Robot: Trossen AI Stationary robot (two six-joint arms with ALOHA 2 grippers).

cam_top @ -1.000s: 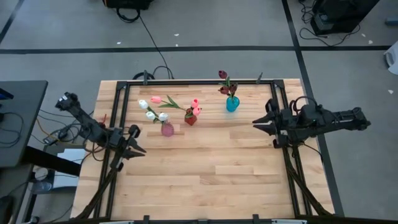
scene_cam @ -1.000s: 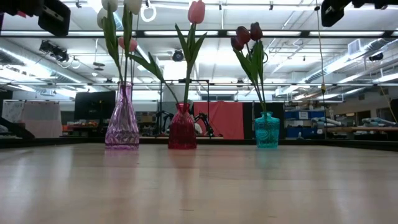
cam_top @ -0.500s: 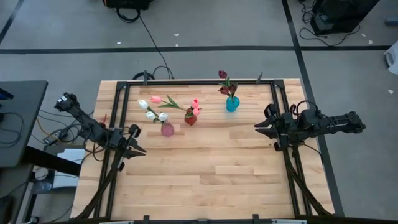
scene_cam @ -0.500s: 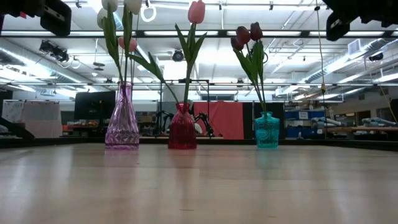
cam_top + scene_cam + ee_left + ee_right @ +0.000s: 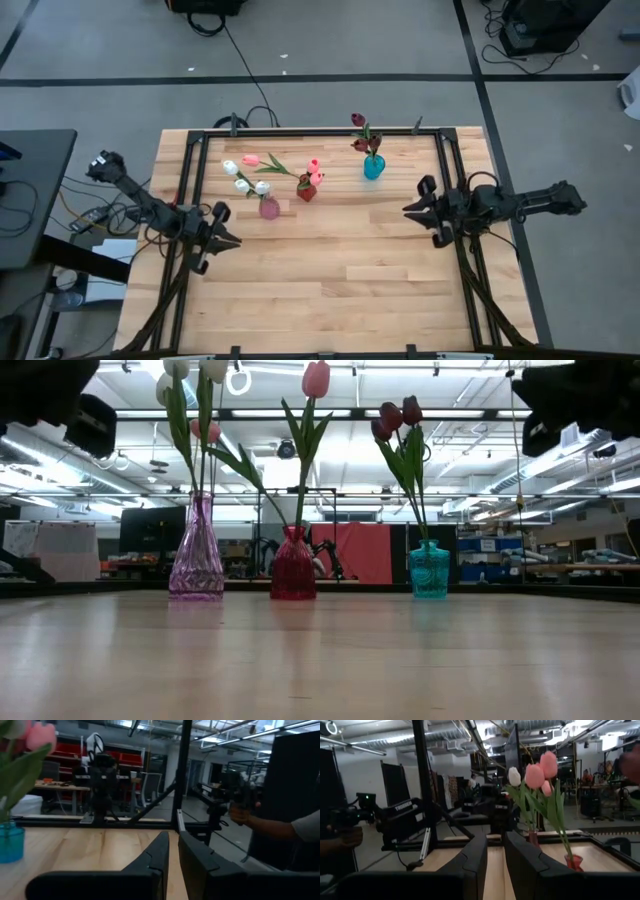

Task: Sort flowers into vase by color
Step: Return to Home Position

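Three vases stand in a row on the far half of the table: a purple vase with white tulips, a red vase with pink tulips, and a teal vase with maroon tulips. Each stem stands in its vase's neck. My left gripper hovers shut near the table's left edge. My right gripper hovers shut near the right edge. Each holds nothing.
A black frame runs along the table's edges. Bare wood fills the near half of the table between the arms. Beyond the right edge, the left wrist view shows a person's hand and sleeve.
Both arms have come down, showing lower and larger in the low view. My right gripper has also drifted a little toward the table's near edge. My left gripper has edged slightly toward the table's middle. The vases and tulips have stayed still.
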